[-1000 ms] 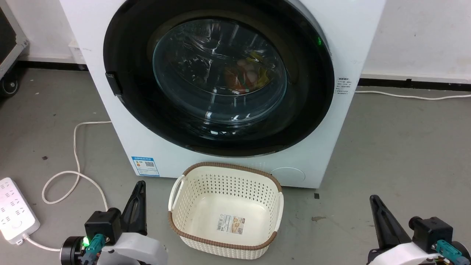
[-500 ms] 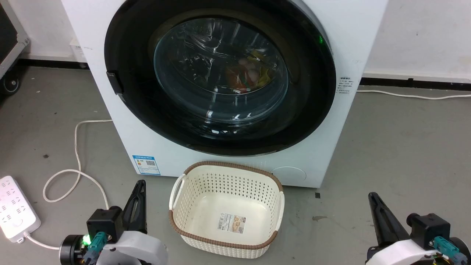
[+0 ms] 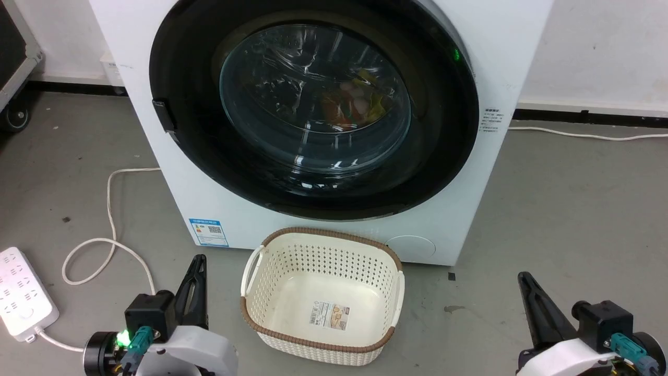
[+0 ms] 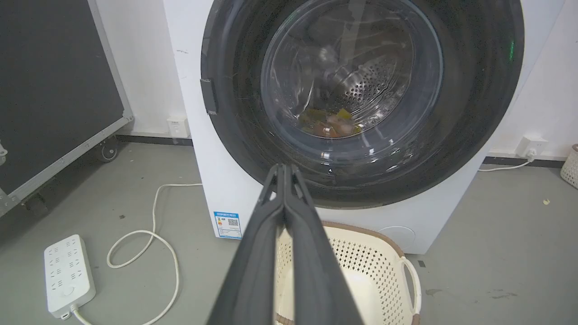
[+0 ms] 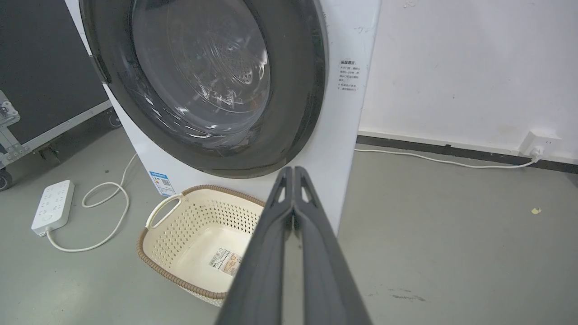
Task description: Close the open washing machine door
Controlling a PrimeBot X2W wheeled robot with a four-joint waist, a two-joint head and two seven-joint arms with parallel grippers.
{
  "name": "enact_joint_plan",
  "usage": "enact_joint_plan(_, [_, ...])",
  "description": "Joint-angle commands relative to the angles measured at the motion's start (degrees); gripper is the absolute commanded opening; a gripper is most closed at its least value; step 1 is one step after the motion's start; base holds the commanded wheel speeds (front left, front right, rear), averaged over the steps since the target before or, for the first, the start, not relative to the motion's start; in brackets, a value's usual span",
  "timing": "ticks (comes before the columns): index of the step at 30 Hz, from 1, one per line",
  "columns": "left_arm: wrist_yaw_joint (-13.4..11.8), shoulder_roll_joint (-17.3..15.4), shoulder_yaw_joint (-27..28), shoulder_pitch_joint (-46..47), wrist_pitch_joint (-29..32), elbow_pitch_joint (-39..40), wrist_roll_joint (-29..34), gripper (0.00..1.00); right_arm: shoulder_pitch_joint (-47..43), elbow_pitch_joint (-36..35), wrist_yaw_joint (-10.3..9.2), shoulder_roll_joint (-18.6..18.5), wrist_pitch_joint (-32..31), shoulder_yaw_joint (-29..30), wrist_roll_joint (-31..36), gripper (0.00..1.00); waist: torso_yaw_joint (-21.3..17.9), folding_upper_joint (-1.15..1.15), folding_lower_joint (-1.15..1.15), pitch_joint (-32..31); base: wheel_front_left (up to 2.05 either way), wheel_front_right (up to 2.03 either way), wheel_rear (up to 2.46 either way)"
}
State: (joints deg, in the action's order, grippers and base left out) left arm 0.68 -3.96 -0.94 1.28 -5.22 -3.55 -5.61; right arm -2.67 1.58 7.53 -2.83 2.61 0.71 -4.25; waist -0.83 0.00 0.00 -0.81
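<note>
The washing machine door (image 3: 313,99), a glossy black ring around a bulging glass window, lies flat against the white machine's front, with its latch tab at the left rim. Coloured laundry shows through the glass. The door is also in the left wrist view (image 4: 361,90) and the right wrist view (image 5: 203,81). My left gripper (image 3: 198,261) is low at the left, shut and empty, well short of the door; its fingertips (image 4: 283,168) are pressed together. My right gripper (image 3: 522,278) is low at the right, shut and empty (image 5: 293,169).
A cream perforated basket (image 3: 323,232) with a brown rim stands on the floor just before the machine, between my grippers. A white power strip (image 3: 21,292) and its looping cable (image 3: 109,209) lie at the left. A black wheeled case (image 4: 54,90) stands further left.
The whole head view has shifted a little, so the camera moved. The door stays flat on the machine. Both grippers remain shut and low, the right one drifting slightly left.
</note>
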Motion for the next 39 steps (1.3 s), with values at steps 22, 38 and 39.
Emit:
enact_joint_plan(22, [-0.41, 0.64, 0.5, -0.97, 2.42, 1.75, 2.78, 0.0, 1.72, -0.91, -0.03, -0.04, -1.19, -0.34, 2.14, 0.0, 0.37, 0.0, 0.0, 0.35, 0.0, 0.0, 0.0])
enact_joint_plan(38, [-0.56, 0.88, 0.74, -1.14, 3.98, 2.75, 4.35, 0.0, 2.25, -1.28, -0.04, -0.04, -1.98, -0.54, 3.31, 0.0, 0.63, 0.0, 0.0, 0.6, 0.0, 0.0, 0.0])
enact_joint_plan(39, [-0.57, 0.9, 0.76, -1.15, 4.07, 2.81, 4.45, 0.0, 2.28, -1.3, -0.04, -0.04, -2.02, -0.56, 3.38, 0.0, 0.64, 0.0, 0.0, 0.62, 0.0, 0.0, 0.0])
